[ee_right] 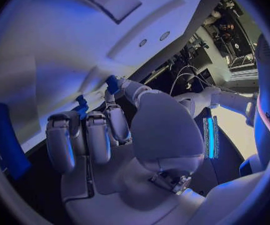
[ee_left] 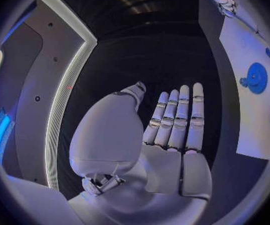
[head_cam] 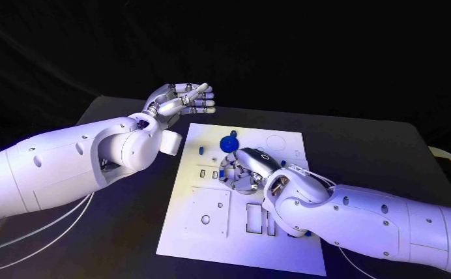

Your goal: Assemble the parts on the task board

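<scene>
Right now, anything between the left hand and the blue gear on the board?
Nothing visible. The left hand hangs empty off the board's far left corner; the blue gear lies on the board with bare board between. The right hand works nearer the robot than the gear.

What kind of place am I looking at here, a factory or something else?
Probably a robotics test lab, not a factory: a black table against a dark backdrop, one white task board with small blue parts, and two white arms with silver hands, left and right.

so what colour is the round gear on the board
Blue. The gear shows best in the left wrist view, lying on the white board.
</scene>
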Controlling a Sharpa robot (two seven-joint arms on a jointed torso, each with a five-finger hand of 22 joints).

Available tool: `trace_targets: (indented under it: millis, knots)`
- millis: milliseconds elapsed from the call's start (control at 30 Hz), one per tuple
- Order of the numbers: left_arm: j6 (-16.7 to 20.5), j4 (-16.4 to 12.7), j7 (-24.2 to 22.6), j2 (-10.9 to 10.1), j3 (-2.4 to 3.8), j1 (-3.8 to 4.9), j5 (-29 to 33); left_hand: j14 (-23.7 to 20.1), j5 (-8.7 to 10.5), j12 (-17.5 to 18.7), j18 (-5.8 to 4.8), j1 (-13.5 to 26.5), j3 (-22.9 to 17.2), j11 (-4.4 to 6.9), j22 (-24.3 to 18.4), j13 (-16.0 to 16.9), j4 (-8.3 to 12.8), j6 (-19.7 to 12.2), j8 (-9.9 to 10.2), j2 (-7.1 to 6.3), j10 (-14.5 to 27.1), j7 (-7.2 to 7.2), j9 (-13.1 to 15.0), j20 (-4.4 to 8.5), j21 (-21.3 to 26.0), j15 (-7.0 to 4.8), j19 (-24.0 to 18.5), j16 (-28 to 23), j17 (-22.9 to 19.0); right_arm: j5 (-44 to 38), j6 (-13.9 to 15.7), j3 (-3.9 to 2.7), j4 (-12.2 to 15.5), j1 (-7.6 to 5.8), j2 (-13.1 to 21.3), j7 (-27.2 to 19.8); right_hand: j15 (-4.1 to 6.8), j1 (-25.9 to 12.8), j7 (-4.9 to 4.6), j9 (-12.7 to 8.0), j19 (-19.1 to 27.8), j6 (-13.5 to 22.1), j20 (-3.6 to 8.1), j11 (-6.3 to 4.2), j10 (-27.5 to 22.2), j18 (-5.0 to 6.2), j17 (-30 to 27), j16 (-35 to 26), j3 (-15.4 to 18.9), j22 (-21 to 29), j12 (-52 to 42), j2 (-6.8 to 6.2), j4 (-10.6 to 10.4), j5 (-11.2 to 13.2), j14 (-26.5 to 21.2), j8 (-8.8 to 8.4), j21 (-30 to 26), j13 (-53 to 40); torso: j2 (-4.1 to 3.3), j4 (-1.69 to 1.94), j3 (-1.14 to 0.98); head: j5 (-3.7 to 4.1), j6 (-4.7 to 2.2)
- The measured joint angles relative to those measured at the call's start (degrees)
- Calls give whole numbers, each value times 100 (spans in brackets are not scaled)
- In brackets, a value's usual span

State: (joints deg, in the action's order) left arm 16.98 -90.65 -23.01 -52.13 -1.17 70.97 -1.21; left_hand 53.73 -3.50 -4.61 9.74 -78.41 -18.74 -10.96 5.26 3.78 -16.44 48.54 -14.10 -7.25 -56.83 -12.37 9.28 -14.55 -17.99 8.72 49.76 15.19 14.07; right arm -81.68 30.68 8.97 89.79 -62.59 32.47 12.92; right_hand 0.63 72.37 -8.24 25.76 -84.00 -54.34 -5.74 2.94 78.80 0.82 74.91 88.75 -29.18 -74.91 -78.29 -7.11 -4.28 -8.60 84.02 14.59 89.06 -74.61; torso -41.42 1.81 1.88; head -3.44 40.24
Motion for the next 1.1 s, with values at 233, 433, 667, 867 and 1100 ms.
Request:
trace_targets:
  millis: [233, 433, 667, 867, 1100]
  knots:
    - [0, 0, 2, -8, 0, 0, 0, 0, 0, 0, 0, 0, 0, 0, 0, 0, 0, 0, 0, 0, 0, 0, 0, 0, 0, 0, 0, 0, 0, -17, 17, 3, 4, 11, -20, -12, 0, 0, 5, 1, 0, -4, 0, 0, 0, 0, 0, 0, 0, 0, 0, 0, 0, 10, 0, 16, 0, 0, 1, 0, 2, -5, 4]
    - [-1, -1, 4, -10, 0, 0, 0, 0, 0, 0, 0, 0, 0, 0, -6, 0, 0, 0, 0, 0, 0, 0, 0, 0, 0, 0, 0, 0, 13, -29, 15, 1, -48, 14, -57, -12, 0, 0, 16, 1, 0, -1, 0, 0, 0, 0, 0, 0, 1, 1, 0, 0, 1, 11, 0, 18, 0, -6, 3, 0, 3, -9, 3]
    - [-3, -3, 7, -13, 0, 0, 0, 0, 0, 0, 0, 0, 0, 0, -6, 0, 0, 0, 0, 0, 0, 0, 0, 0, 0, 0, 0, 0, 13, -46, 11, -5, -104, 11, -93, -15, 0, 0, 20, 34, 0, -2, 0, 0, 0, 0, 0, 0, 1, -1, 0, -1, 1, 20, 0, 18, 0, -5, 3, 1, 1, -13, 0]
    - [-4, -4, 11, -15, 0, 0, 0, 0, 0, 0, 0, 0, 0, 0, -6, 0, 0, 0, 0, 0, 0, 0, 0, 0, 0, 0, 0, 0, 12, -69, 13, -6, -124, 10, -104, -16, 0, -30, 42, 36, 0, 16, 0, 0, 0, 0, -1, 0, 1, -4, 20, -31, 1, 21, 0, 18, -24, 14, 1, 1, 2, -13, 5]
    - [-5, -4, 16, -17, 0, 0, 0, 0, 0, 0, 0, 0, 0, 0, -6, 0, 0, 0, 0, 0, 0, 0, 0, 0, 0, 0, 0, 0, 12, -104, 14, -6, -133, 11, -107, -4, 0, -60, 14, 15, 0, 46, 0, 21, -22, 0, -1, 0, 1, -3, 42, -61, 1, 43, 0, 17, -25, 23, 1, 0, -2, -14, 10]
